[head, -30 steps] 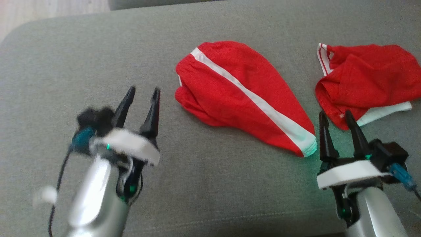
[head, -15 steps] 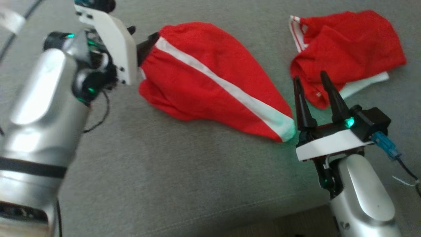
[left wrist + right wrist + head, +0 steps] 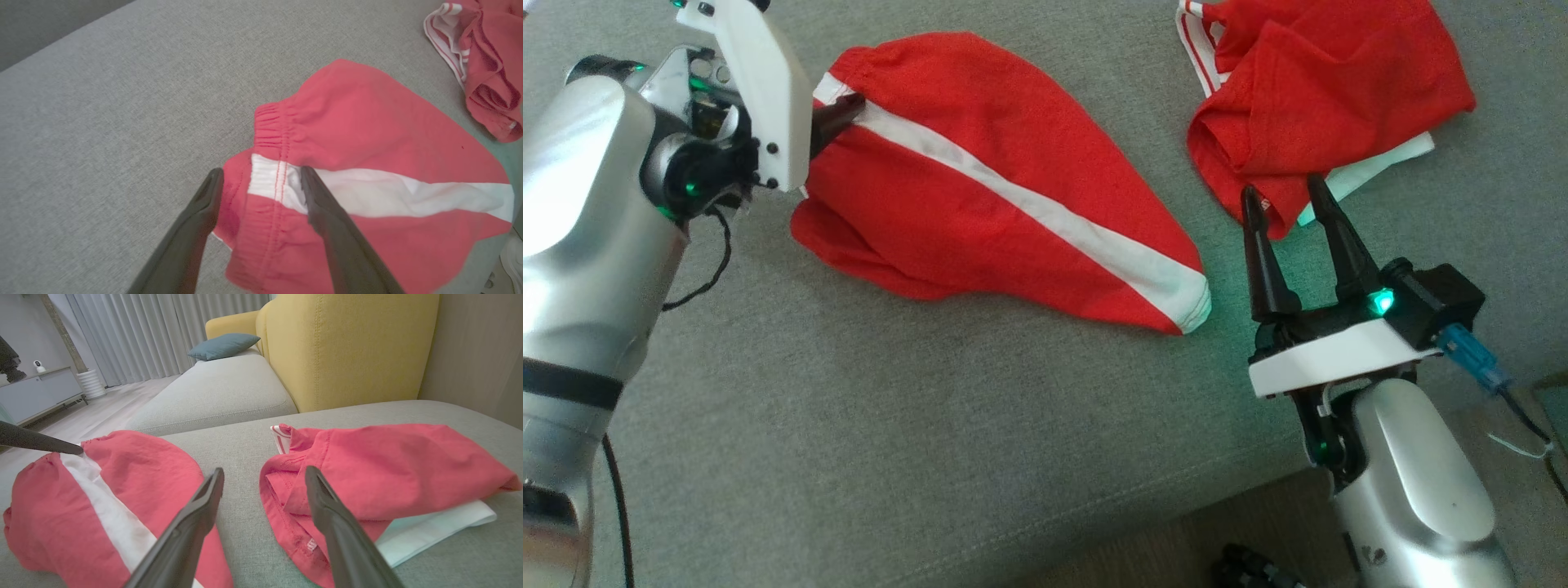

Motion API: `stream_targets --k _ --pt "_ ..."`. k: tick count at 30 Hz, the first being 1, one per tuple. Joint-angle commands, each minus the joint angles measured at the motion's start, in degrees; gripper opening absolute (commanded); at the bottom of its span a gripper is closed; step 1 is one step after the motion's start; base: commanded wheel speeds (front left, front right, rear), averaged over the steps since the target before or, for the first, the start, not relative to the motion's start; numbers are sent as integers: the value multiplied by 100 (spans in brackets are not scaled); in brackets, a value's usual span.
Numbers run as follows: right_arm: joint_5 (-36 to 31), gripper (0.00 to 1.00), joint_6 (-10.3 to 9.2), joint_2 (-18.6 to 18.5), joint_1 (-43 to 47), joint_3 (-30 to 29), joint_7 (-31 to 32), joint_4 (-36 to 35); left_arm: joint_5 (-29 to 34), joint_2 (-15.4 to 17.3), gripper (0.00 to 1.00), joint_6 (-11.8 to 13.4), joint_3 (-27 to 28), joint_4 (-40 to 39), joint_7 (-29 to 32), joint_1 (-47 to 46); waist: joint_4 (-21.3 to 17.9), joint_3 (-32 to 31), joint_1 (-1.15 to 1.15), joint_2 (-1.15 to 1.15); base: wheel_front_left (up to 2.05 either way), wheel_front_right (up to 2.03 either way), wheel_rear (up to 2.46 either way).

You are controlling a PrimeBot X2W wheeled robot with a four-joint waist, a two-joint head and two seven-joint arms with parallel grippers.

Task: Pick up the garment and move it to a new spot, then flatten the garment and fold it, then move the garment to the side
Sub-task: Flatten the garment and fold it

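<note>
**Soft shorts, best taken at the gathered waistband**

The red fabric shorts with a white side stripe point(image 3: 980, 188) lie loosely flattened on the grey woven sofa cushion point(image 3: 931, 425), about mid-cushion, hem end pointing toward the cushion's front edge. Further along the cushion sits a crumpled red garment with white trim point(image 3: 1331, 82), apart from the shorts.

The left gripper point(image 3: 261, 171) is spread wide and holds nothing. Its two dark fingers straddle the elastic waistband point(image 3: 269, 122) where the white stripe point(image 3: 388, 192) meets it, one tip over the cloth and the other at the band's outer edge. The right gripper point(image 3: 1281, 188) is also released and empty, hovering over the cushion's front part with its tips toward the crumpled garment.

The shorts look thin, light and limp, so they will probably sag and bunch when lifted. The ruched waistband is likely the thickest, least slippery hold. A pinch there should catch both layers, whereas the smooth middle panel could slide out.
</note>
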Motion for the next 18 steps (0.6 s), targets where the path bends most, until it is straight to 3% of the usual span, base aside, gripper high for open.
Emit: stream_targets --k 1,6,7,8,9,18 --pt "42 100 37 -14 -160 121 -80 -132 -95 264 100 -35 113 -129 5 -373 -13 2 0 0 0 0 0" --pt "43 100 37 -14 -168 113 -98 -95 -327 307 100 -35 -112 -37 -19 -452 -24 2 0 0 0 0 0" --pt "41 100 37 -14 -170 104 -101 -89 -382 303 46 -35 -141 -19 -30 -465 -19 0 0 0 0 0 0" --pt "41 100 37 -14 -170 104 -101 -89 -382 303 46 -35 -141 -19 -30 -465 -19 0 0 0 0 0 0" --pt "38 100 37 -14 -172 96 -104 -83 -426 301 0 -35 -153 6 -59 -481 -15 -2 0 0 0 0 0" --pt "-65 100 37 -14 -41 47 -115 4 -600 273 0 -35 -322 212 -506 -600 41 -139 0 0 0 0 0"
